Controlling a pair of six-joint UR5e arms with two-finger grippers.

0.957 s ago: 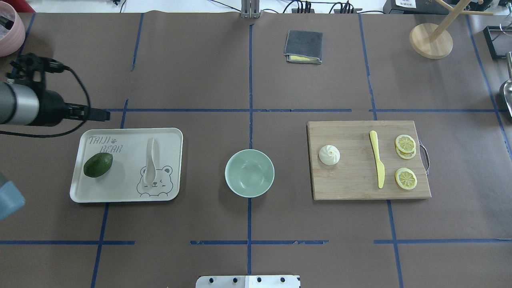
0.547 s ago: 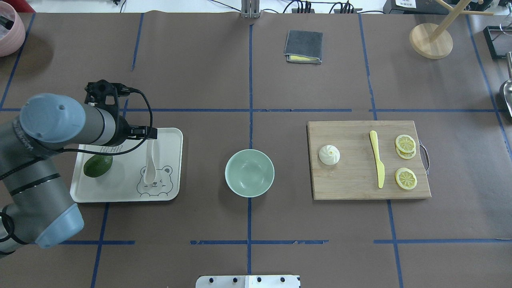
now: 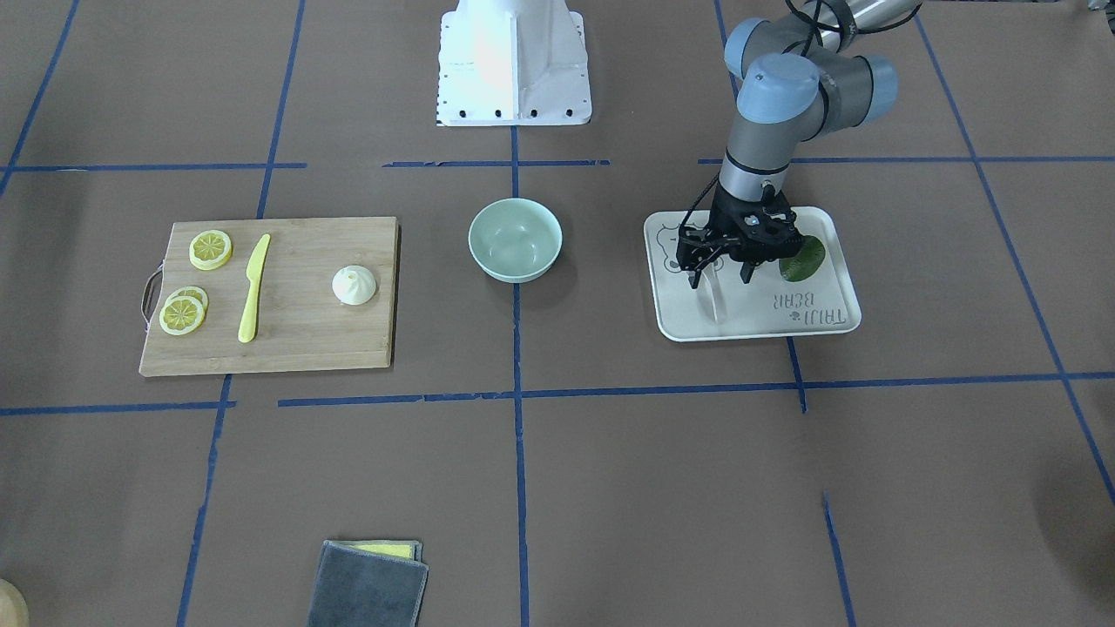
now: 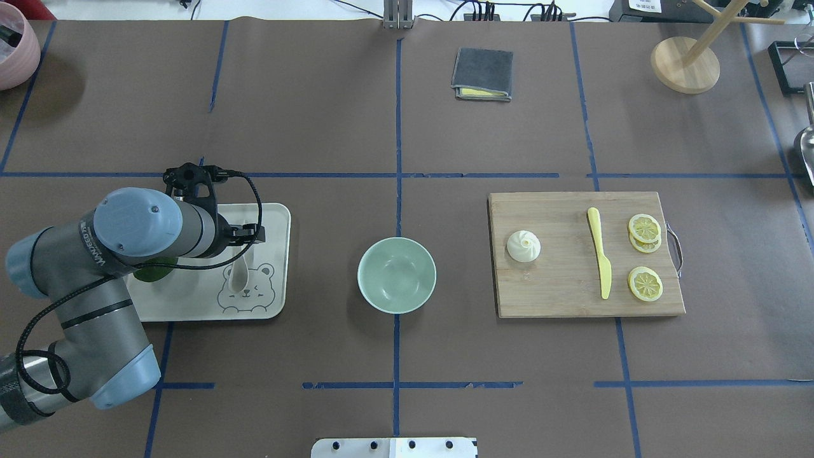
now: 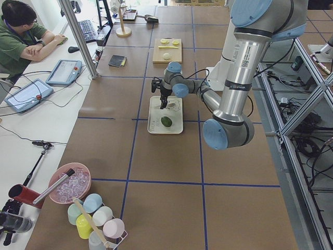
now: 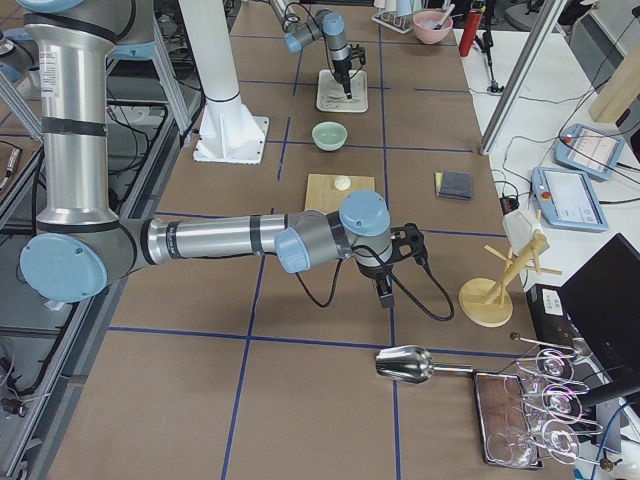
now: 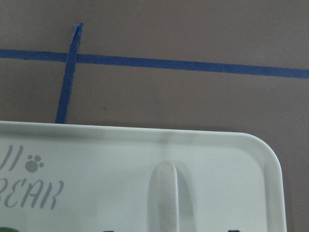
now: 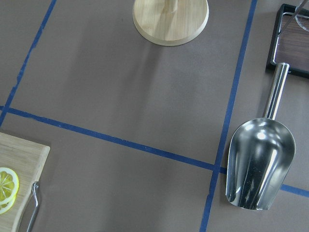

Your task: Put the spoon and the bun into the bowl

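**Left arm poised over the spoon; bowl empty**

Front-facing view: the left gripper (image 3: 721, 279) hangs over the bear tray (image 3: 758, 329) on the right of the picture. Its jaws are spread, one on either side of the spoon (image 3: 716, 302), not yet pinching it. This looks like the spoon grasp. The next move would be to lower and close on the thick handle, then carry it to the bowl (image 3: 477, 248). The tray also holds an avocado (image 3: 803, 259). The mint bowl, mid-worktop, holds nothing.

Overhead view: the bun (image 4: 524, 246) sits upright on the cutting board (image 4: 559, 299) toward the right end, with a yellow knife (image 4: 599, 251) and lemon slices (image 4: 645, 284) beside it.

Left wrist view: the spoon's handle lies flat near the tray's far corner.

Right side view: the right gripper (image 6: 385, 290) hovers past the board near the right end. Whether its jaws are spread cannot be told.
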